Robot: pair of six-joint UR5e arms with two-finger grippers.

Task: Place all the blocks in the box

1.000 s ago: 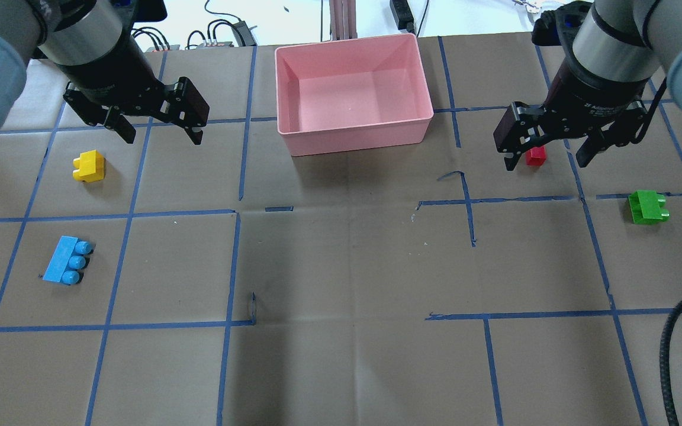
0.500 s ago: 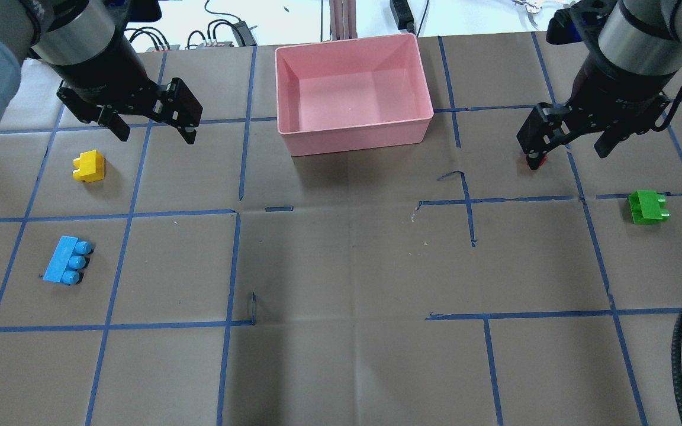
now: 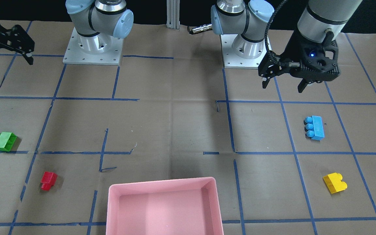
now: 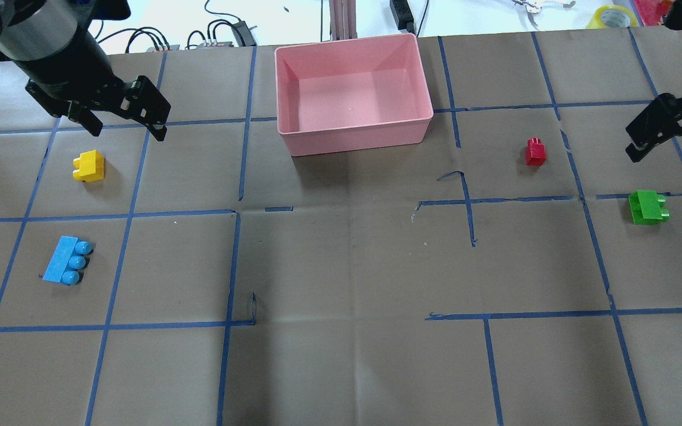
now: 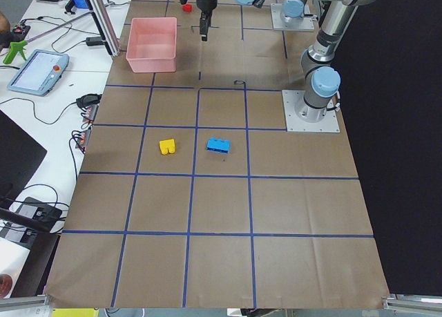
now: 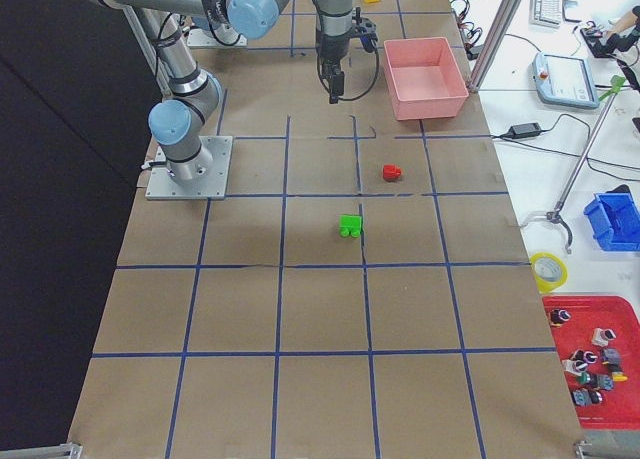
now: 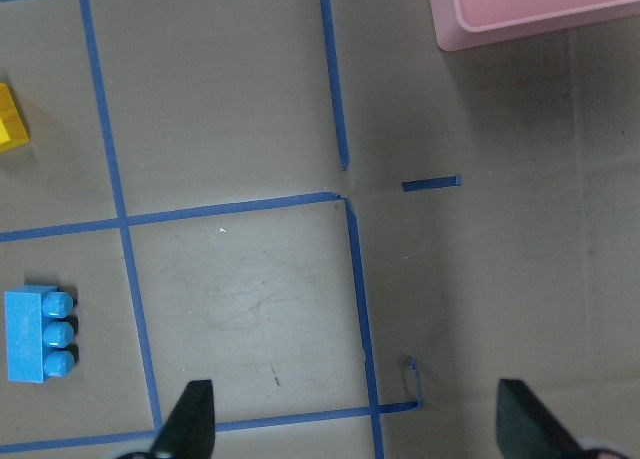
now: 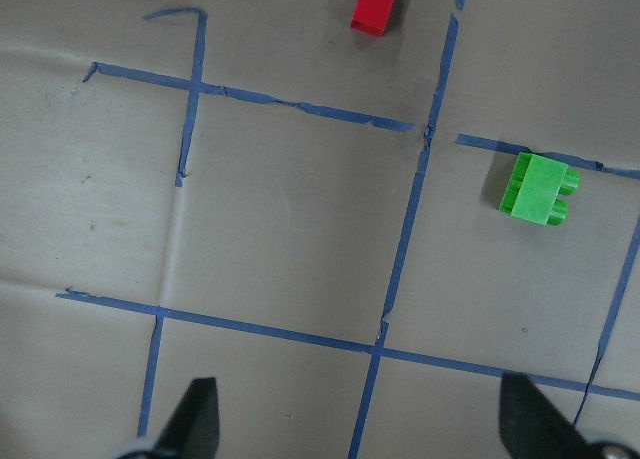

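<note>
The pink box (image 4: 356, 139) stands at the far middle of the table and holds no blocks; it also shows in the front view (image 3: 162, 182). The yellow block (image 4: 88, 165) and the light-blue block (image 4: 67, 268) lie on the left. The red block (image 4: 535, 151) and the green block (image 4: 647, 207) lie on the right. My left gripper (image 4: 125, 130) is open and empty, high, between the yellow block and the box. My right gripper (image 4: 669, 145) is open and empty at the right edge, beyond the green block. The wrist views show open fingertips (image 7: 195, 419) (image 8: 195, 419) above bare paper.
Brown paper with a blue tape grid covers the table. The two arm bases (image 3: 93, 45) (image 3: 246, 49) stand on the robot's side. Cables and a tape roll (image 4: 610, 15) lie beyond the far edge.
My right gripper has moved right, away from the red block, which now shows in full. My left gripper has moved left. Both stayed open; no block moved.
</note>
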